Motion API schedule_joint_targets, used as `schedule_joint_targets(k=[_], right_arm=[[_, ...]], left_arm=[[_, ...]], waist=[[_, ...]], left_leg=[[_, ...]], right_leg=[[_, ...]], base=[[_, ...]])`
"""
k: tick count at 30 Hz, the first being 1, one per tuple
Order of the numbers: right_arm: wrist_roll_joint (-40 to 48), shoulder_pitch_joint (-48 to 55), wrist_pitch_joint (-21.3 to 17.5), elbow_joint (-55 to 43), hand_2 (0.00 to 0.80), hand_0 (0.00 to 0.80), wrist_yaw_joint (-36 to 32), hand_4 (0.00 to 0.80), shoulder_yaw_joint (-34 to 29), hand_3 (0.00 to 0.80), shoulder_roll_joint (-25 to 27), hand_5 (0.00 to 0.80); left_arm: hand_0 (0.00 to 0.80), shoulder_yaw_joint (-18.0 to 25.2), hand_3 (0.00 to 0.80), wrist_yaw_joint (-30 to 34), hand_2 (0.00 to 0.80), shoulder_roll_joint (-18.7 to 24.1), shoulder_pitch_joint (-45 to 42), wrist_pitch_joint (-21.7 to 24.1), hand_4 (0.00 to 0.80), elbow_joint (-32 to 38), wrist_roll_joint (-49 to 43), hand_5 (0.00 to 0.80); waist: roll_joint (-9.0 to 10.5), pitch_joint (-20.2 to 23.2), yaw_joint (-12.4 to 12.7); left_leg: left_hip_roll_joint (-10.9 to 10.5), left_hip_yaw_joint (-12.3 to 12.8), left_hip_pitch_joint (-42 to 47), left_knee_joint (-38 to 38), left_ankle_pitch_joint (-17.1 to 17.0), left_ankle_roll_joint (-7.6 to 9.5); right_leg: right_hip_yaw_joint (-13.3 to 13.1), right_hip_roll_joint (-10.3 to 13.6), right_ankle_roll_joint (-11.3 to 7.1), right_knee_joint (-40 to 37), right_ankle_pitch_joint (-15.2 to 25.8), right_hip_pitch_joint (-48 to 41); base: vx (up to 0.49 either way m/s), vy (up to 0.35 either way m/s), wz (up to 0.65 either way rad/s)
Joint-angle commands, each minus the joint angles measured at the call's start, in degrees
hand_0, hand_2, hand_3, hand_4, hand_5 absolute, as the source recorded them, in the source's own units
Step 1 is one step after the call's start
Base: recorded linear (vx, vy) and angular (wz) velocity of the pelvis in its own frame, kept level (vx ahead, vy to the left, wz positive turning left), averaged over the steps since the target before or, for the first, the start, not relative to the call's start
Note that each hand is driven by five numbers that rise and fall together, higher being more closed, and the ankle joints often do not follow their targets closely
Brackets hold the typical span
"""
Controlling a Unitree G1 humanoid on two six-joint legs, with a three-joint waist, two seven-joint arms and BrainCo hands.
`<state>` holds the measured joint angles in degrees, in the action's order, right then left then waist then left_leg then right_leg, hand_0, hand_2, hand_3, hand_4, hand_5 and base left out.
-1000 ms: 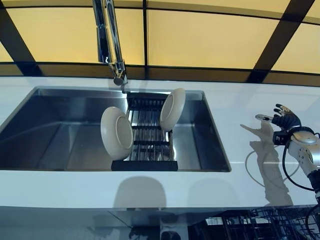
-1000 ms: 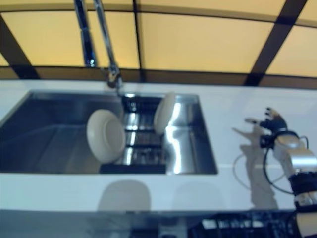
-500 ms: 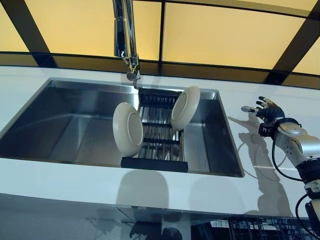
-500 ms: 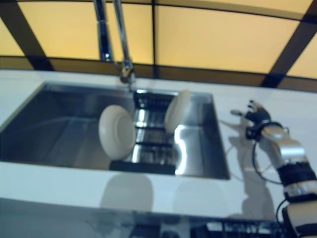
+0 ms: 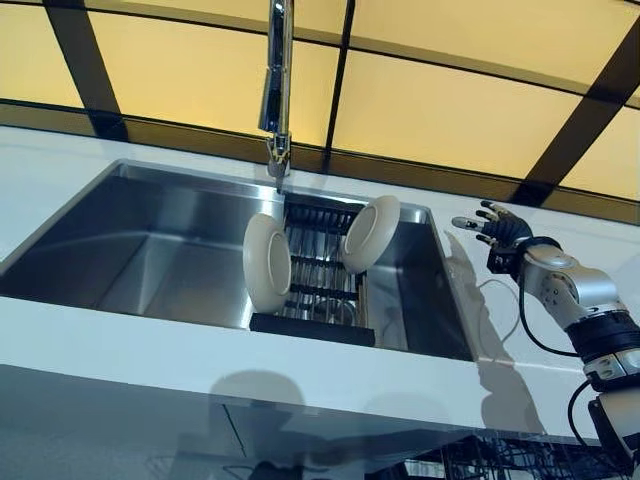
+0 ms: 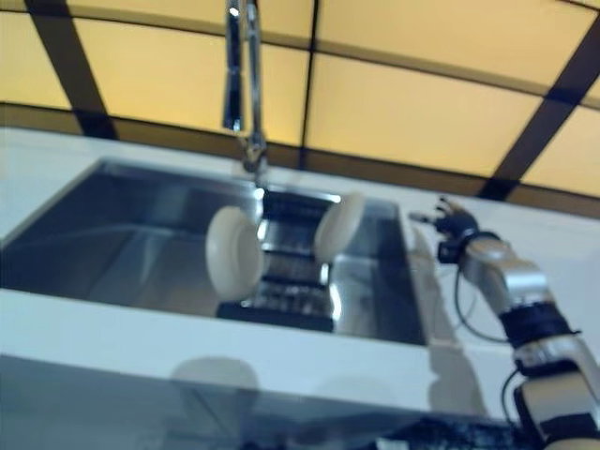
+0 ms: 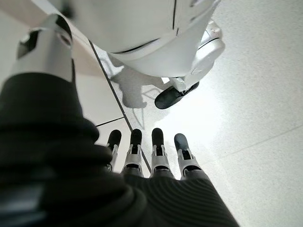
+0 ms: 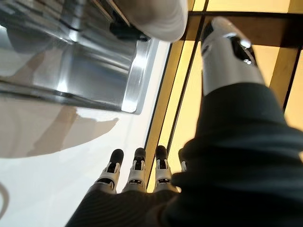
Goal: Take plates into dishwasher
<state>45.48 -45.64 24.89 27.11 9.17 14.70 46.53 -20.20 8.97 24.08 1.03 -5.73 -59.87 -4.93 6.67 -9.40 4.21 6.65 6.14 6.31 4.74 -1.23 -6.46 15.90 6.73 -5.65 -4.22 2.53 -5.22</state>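
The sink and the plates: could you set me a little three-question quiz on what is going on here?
1. True or false: the right hand is gripping a plate.
2. Where do the two plates stand? A) flat on the counter B) on edge in the dark rack inside the sink C) in the dishwasher
3. Fill in: the left hand hangs open, pointing down at the ____.

Key:
1. False: it hovers open over the white counter, right of the sink.
2. B: the near plate and the far plate both stand in the rack.
3. floor.
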Motion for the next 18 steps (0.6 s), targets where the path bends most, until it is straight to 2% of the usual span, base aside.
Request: schedule_joint_targets(k=[1,18], right_arm=[[2.4,-7.5,-1.5,-1.8,0.000,0.000,1.4,0.000,4.7,0.000,0.8,0.000],[5.7,-6.9,-0.4,-1.5,0.000,0.000,1.4,0.000,5.4,0.000,-1.3,0.000]], left_arm=[[0.000,-1.3,0.000,-0.5,0.000,2.2,1.4,-0.3,0.000,-2.2,-1.0,0.000],[0.000,-0.9,0.000,-1.2,0.000,2.7,0.0,0.0,0.000,-0.5,-0.2,0.000]], waist=[[2.33,1.3,2.0],[2.90,-0.2,3.3]], left_leg=[[0.2,-0.3,0.9,0.0,3.5,1.55],[0.6,-0.4,0.2,0.2,3.2,1.35]], right_leg=[[-0.4,4.0,-6.00,1.6,4.1,4.2],[1.0,4.1,-6.09,1.4,4.4,4.4]], base=[[0.000,0.000,0.00],[0.000,0.000,0.00]])
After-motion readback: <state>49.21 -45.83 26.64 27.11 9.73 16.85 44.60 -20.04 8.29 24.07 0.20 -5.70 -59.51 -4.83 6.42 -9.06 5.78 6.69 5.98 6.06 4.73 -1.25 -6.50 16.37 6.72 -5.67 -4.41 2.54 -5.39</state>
